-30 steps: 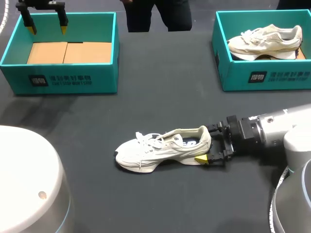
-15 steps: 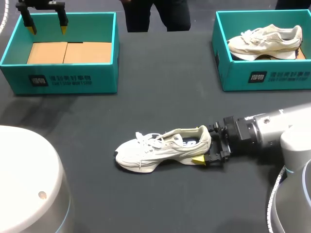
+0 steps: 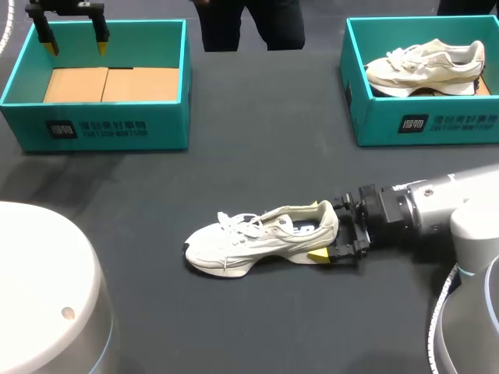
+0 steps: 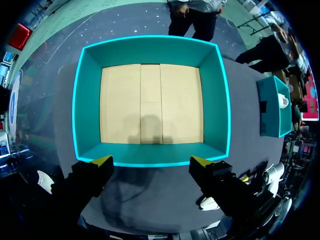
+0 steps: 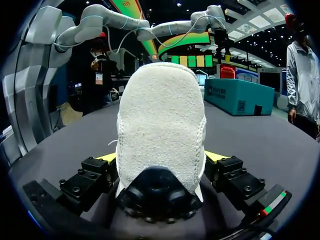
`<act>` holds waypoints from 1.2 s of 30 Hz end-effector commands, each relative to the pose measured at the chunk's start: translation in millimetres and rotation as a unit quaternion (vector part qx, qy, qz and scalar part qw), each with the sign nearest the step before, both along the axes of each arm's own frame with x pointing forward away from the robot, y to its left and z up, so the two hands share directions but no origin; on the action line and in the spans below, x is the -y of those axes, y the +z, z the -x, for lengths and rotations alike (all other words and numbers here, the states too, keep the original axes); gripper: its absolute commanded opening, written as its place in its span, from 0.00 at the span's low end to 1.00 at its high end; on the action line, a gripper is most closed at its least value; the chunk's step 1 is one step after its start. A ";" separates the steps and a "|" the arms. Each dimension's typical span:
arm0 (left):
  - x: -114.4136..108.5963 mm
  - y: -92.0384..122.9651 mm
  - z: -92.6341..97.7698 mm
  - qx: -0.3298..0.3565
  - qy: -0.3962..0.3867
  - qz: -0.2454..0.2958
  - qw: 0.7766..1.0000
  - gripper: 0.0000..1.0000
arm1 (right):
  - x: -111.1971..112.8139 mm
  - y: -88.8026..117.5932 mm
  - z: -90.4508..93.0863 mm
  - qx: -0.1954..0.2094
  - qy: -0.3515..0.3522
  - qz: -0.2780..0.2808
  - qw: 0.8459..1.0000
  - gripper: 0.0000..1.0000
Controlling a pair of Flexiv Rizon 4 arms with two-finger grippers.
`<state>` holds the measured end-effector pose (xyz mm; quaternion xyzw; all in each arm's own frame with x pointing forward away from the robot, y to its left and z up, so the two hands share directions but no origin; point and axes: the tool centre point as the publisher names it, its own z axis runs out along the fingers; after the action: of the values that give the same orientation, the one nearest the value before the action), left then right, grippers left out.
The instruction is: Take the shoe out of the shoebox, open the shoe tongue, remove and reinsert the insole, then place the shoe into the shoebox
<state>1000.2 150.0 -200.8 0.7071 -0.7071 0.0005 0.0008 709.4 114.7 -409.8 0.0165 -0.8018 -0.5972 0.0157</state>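
The shoe (image 3: 261,238) lies on its sole on the tabletop (image 3: 257,156). Its heel sits between the right fingers (image 3: 318,255), which are spread to either side of it with no squeeze showing. For a sound hold, I judge they should close low on the stiff heel, squarely from both sides. That leaves the collar free and stops the shoe twisting when the tongue is pulled. The left fingers (image 3: 100,47) hang spread and empty above the shoebox (image 3: 93,125), well apart. They would need to reach the laces ahead of the right fingers.
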 end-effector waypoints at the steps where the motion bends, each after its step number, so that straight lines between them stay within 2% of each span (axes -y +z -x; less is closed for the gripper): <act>1: 0.0 0.4 0.0 0.000 0.000 -0.001 1.000 1.00 | -3.2 -3.1 -3.1 -0.006 0.007 0.005 1.000 1.00; 11: 0.0 0.4 0.0 0.000 0.000 -0.001 1.000 1.00 | -4.6 -6.3 1.9 -0.009 0.014 0.004 1.000 0.98; 12: 0.0 0.4 0.0 0.000 0.000 -0.001 1.000 1.00 | -4.6 -7.2 2.7 -0.010 0.014 0.003 1.000 0.88; 14: 0.0 0.4 0.0 0.000 0.000 -0.001 1.000 1.00 | -4.6 -8.6 3.8 -0.012 0.012 0.001 1.000 0.48; 15: 0.0 0.4 0.0 0.000 0.000 -0.001 1.000 1.00 | -4.5 -9.1 4.2 -0.013 0.011 0.000 1.000 0.37; 17: 0.0 0.4 0.0 0.000 0.000 -0.001 1.000 1.00 | -4.2 -9.6 4.8 -0.013 0.009 -0.002 1.000 0.00; 36: 0.0 0.4 0.0 0.000 0.000 -0.001 1.000 1.00 | -5.2 -4.3 10.3 -0.005 -0.022 0.027 0.999 0.00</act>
<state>1000.2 150.0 -200.8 0.7071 -0.7071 0.0005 0.0008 702.5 117.8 -414.7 -0.0030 -0.8162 -0.5777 0.0078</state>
